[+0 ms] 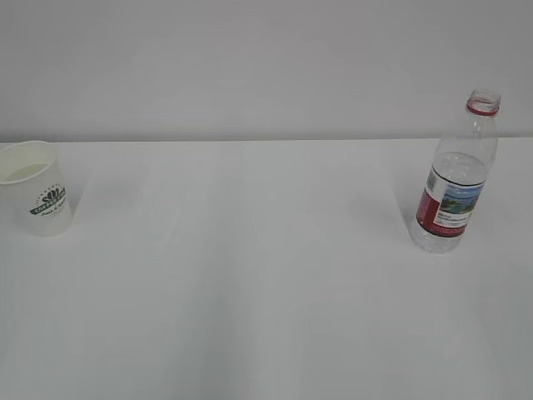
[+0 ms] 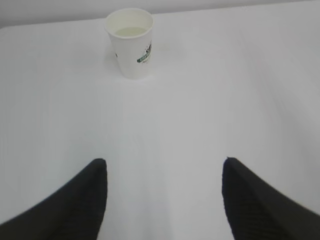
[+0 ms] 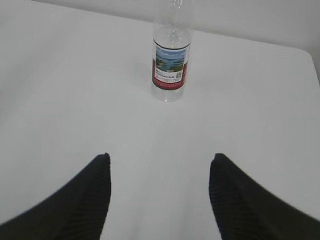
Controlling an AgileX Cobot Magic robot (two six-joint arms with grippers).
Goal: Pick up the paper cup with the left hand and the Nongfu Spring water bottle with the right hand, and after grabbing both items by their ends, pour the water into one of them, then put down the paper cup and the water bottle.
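Left wrist view has the left hand (image 2: 165, 200) low in frame, jaws spread wide and empty, the paper cup (image 2: 130, 42) upright well ahead at upper centre, green logo unreadable. Right wrist view shows the right hand (image 3: 159, 197) equally wide and empty, the Nongfu Spring water bottle (image 3: 171, 57) standing uncapped at top centre, label text illegible.

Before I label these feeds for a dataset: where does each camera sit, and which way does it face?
Exterior: in front of the table, looking slantwise down; no arm shows.
Left wrist: behind the open left gripper, facing the paper cup.
Right wrist: behind the open right gripper, facing the water bottle.
Shared: exterior also shows the cup and bottle.
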